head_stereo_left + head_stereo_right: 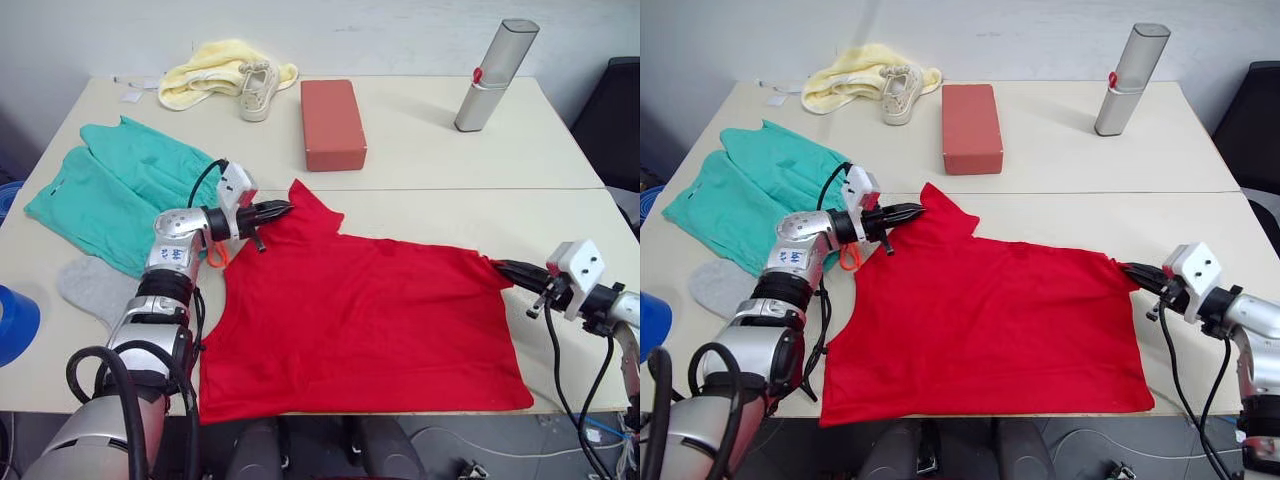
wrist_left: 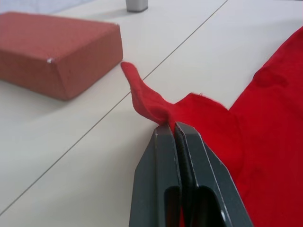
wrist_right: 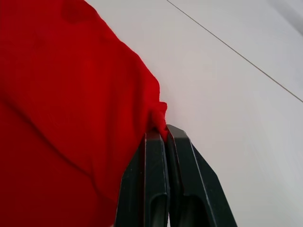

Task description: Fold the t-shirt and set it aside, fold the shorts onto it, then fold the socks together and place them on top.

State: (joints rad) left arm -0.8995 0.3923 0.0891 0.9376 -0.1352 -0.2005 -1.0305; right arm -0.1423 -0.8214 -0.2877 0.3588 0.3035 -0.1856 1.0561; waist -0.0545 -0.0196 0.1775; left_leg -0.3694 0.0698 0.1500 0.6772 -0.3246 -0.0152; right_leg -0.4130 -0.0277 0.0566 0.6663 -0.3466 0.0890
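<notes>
The red t-shirt [image 1: 370, 315] lies spread flat across the near half of the table. My left gripper [image 1: 283, 209] is shut on the t-shirt's far left corner, where a flap of cloth [image 2: 147, 101] sticks up past the fingertips. At the t-shirt's right edge my right gripper [image 1: 497, 264] is shut on the cloth [image 3: 158, 113]. The teal shorts [image 1: 120, 190] lie flat at the table's left, with an orange drawstring loop [image 1: 216, 256] beside my left arm. One grey sock [image 1: 95, 287] lies just in front of the shorts, by the left edge.
A red-brown box [image 1: 332, 123] stands behind the t-shirt. A pale yellow cloth [image 1: 215, 70] and a white shoe [image 1: 258, 92] lie at the far left. A silver bottle [image 1: 496, 75] leans at the far right. A seam [image 1: 480, 189] crosses the table [image 1: 430, 210].
</notes>
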